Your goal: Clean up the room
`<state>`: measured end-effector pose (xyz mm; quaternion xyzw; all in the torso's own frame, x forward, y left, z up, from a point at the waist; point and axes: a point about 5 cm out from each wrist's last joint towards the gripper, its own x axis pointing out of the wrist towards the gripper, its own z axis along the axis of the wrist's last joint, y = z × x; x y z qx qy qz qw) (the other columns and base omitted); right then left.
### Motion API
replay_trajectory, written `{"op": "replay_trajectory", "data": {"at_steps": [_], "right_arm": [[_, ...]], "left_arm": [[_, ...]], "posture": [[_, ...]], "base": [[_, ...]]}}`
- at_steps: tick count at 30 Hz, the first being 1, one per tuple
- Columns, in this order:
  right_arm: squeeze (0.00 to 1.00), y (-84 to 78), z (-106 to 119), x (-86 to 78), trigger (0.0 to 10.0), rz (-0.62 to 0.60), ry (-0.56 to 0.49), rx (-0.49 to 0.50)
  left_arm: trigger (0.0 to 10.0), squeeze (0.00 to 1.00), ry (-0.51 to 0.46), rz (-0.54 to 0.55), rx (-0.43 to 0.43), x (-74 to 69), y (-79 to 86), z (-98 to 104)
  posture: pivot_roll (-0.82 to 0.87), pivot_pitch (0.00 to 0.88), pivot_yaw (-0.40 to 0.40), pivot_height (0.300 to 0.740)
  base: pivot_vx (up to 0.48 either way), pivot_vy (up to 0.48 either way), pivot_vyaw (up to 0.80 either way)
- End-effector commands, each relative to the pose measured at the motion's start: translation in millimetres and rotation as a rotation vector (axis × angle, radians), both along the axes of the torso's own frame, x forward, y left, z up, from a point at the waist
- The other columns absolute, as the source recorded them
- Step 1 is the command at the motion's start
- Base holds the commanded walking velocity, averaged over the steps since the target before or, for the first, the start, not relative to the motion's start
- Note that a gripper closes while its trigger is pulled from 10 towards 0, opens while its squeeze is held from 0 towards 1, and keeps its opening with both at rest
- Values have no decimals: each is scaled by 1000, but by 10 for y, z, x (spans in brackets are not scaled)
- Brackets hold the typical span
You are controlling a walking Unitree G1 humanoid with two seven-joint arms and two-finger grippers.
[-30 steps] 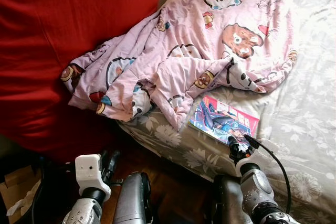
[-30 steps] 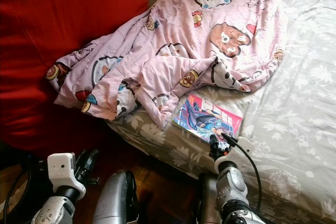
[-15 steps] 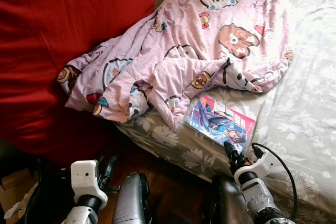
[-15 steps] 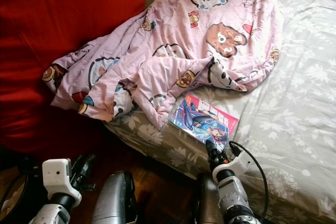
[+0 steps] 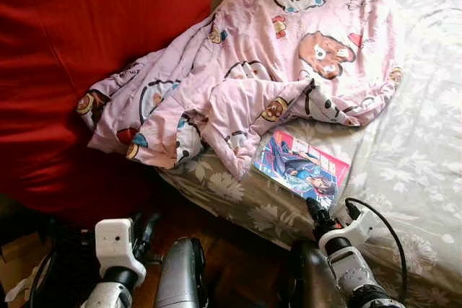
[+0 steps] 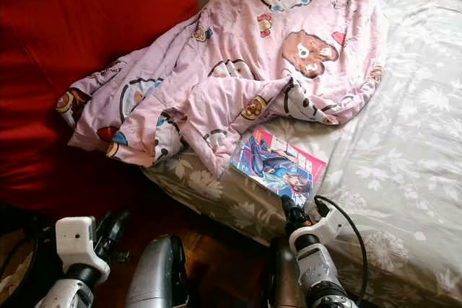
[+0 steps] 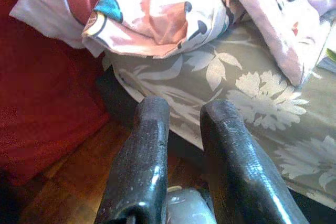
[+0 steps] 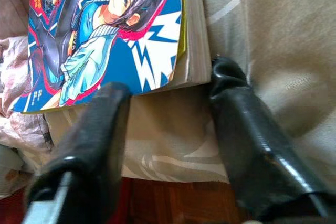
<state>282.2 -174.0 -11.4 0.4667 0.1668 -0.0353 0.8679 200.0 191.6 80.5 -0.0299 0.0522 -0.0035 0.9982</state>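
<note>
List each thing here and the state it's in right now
Comic book: closed, flat on the bed, cover up.
Pink cartoon blanket: crumpled, one corner over the bed edge.
Floral bedsheet: spread, wrinkled.
Right gripper: open, at the book's edge.
Left gripper: open, holding nothing.

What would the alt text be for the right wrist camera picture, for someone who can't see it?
Two open black fingers of the right gripper reach toward the near edge of a comic book with a bright cartoon cover, lying on a grey floral bedsheet; pink blanket beside it.
</note>
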Motion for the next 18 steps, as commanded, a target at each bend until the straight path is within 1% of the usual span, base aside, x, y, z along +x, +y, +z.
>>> {"op": "replay_trajectory", "data": {"at_steps": [1,3,8,11,13,14,16,18], "right_arm": [[0,175,-57,-39,0,47,29,53],[0,157,-55,-38,0,40,26,53],[0,120,-58,-47,0,25,24,18],[0,84,-47,-42,0,-8,12,3],[0,11,-49,-61,0,-56,3,-17],[0,11,-49,-61,0,-56,3,-17],[0,-39,-85,-116,0,-95,13,-31],[0,-105,-123,-186,0,-130,25,-77]], "left_arm": [[10000,0,42,14,1,-44,28,-77],[10000,0,42,14,1,-35,25,-83],[10000,0,39,16,2,-2,29,-96],[10000,0,35,19,3,27,40,-101],[10000,0,34,21,3,81,45,-121],[10000,0,34,21,3,81,45,-121],[10000,0,32,21,2,116,40,-138],[10000,0,29,21,0,139,34,-146]], "posture": [[208,211,90,576],[206,205,89,576],[199,192,85,576],[190,182,82,576],[170,163,78,576],[170,163,78,576],[156,147,75,576],[151,138,73,576]], "base": [[0,0,0],[0,0,0],[0,0,0],[0,0,0],[0,0,0],[0,0,0],[0,0,0],[0,0,0]]}}
